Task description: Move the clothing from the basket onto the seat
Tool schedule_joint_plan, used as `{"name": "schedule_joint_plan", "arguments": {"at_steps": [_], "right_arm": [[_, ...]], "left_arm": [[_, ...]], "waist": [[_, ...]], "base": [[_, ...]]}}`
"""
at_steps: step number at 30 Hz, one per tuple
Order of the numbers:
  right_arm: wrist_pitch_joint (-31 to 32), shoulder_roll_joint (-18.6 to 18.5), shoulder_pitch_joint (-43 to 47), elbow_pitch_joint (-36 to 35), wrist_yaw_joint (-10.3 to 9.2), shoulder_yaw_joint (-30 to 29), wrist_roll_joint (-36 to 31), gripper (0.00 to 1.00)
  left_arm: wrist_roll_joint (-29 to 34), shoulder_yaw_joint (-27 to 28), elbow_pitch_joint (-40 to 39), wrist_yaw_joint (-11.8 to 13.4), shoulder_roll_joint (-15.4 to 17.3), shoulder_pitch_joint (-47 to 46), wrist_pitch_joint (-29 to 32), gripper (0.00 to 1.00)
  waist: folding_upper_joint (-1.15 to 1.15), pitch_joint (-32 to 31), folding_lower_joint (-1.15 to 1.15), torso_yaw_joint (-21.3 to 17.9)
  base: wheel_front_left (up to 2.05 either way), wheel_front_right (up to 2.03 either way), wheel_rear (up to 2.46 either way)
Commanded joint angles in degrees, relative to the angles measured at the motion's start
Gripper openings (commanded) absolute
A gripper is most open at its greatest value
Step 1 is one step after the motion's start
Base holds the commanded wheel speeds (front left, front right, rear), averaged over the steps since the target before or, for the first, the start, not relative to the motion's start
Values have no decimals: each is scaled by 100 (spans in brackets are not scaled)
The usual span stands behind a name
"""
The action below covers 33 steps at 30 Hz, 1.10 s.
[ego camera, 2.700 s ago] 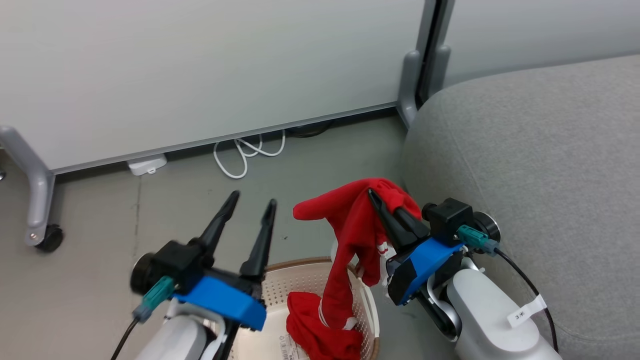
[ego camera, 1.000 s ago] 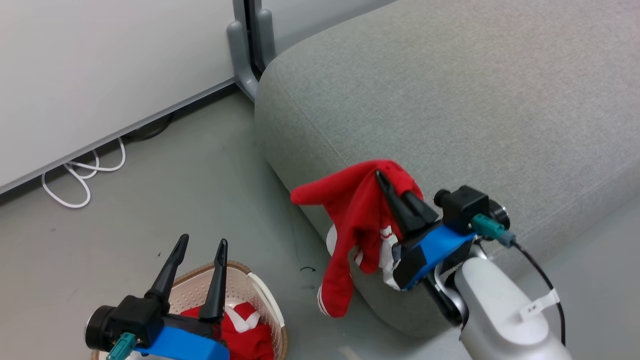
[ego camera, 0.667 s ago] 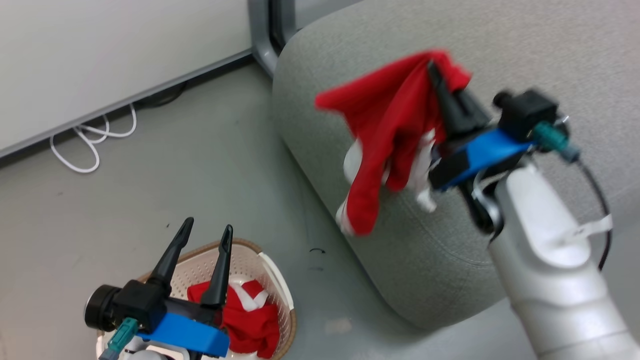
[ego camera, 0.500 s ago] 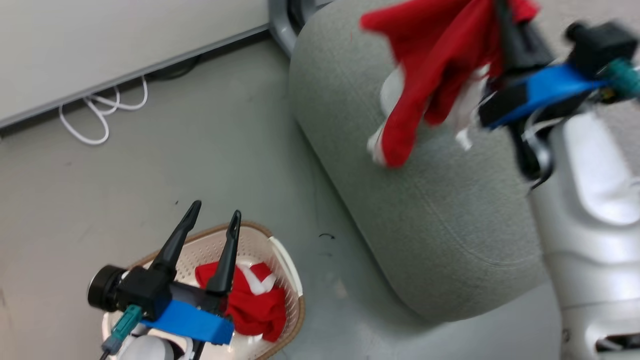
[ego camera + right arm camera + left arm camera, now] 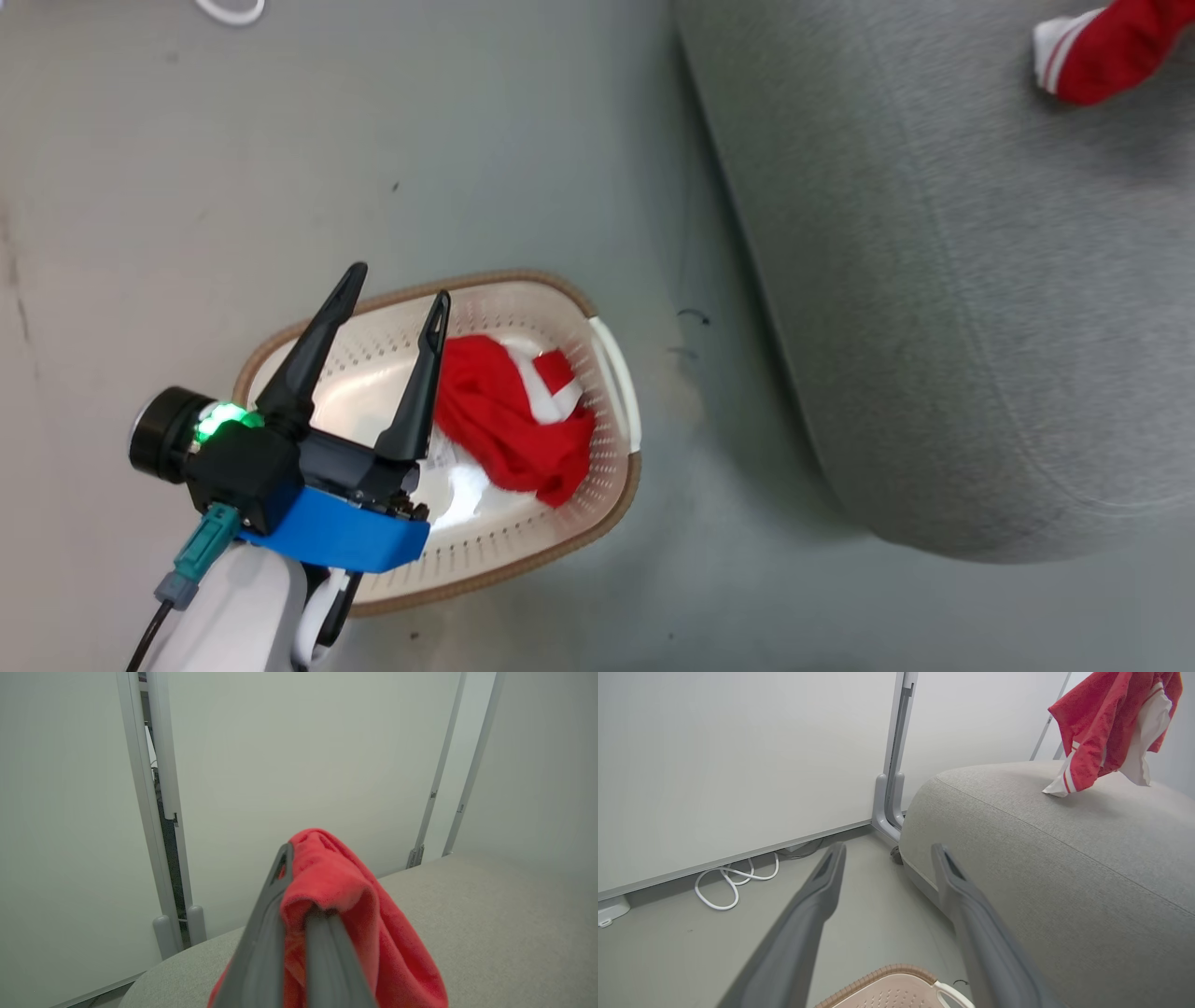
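Leftmost, the left tool [image 5: 398, 284] holds its two dark fingers spread wide with nothing between them, poised over the left half of the basket [image 5: 523, 280], which sits on the grey floor [image 5: 140, 140]. A printed label [image 5: 439, 455] on the basket's base shows just beside the tool's right finger; its writing is too small to read. One red garment [image 5: 509, 425] with a white band lies crumpled in the basket's right half, just right of that finger. Farther right, the grey seat [image 5: 934, 280] stands near the basket but apart from it. Over the seat's top hangs the second red garment [image 5: 1101, 728], white-panelled and stripe-trimmed, its lower corner down at the cushion. The right tool [image 5: 301, 882] is clamped closed on this garment, with the cloth draped over its fingers.
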Motion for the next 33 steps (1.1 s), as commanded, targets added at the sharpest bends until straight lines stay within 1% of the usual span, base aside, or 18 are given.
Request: {"name": "schedule_joint_plan", "arguments": {"at_steps": [1, 5, 10, 11, 12, 13, 14, 20, 23, 29, 33], "right_arm": [[44, -78, -103, 110, 3, -209, -119, 0], [62, -212, 28, 385, 3, -639, -331, 0], [73, -87, 157, 759, 3, -996, -613, 0], [107, -48, 164, 824, 3, -1045, -660, 10], [109, -55, 181, 893, 2, -1105, -689, 33], [129, -59, 189, 958, 2, -1142, -720, 90], [153, -48, 183, 1019, 2, -1169, -760, 100], [53, -20, 221, 1172, 2, -1186, -899, 100], [-19, 62, 330, 1251, 2, -1193, -916, 100], [-144, 181, 787, 1409, 2, -1067, -1122, 100], [-338, 401, 1114, 1393, 2, -955, -1088, 100]], "left_arm": [[38, 11, -102, -6, 31, -205, -15, 100], [88, -35, -262, -6, 33, -359, -15, 100], [106, -56, -355, -6, -1, -430, -15, 100], [109, -59, -359, -6, -7, -431, -15, 100], [120, -76, -374, -6, -10, -442, -15, 100], [129, -93, -390, -6, -13, -456, -15, 100], [132, -98, -402, -6, -19, -471, -15, 100], [104, -98, -368, -6, -61, -436, -15, 100], [58, -95, -304, -6, -111, -362, -15, 100], [-57, 15, -159, -6, -267, -85, -15, 100], [-138, 148, 45, -6, -394, 44, -15, 100]], "waist": [[0, 592, -1, 436], [0, 849, -1, 590], [0, 931, -1, 663], [0, 926, -1, 668], [0, 919, -1, 674], [0, 905, -1, 684], [0, 885, -1, 692], [0, 701, -1, 706], [0, 510, -1, 693], [0, -139, -1, 678], [0, -508, -1, 661]], "base": [[0, 0, 0], [0, 0, 0], [0, 0, 0], [0, 0, 0], [0, 0, 0], [0, 0, 0], [0, 0, 0], [0, 0, 0], [0, 0, 0], [0, 0, 0], [0, 0, 0]]}}
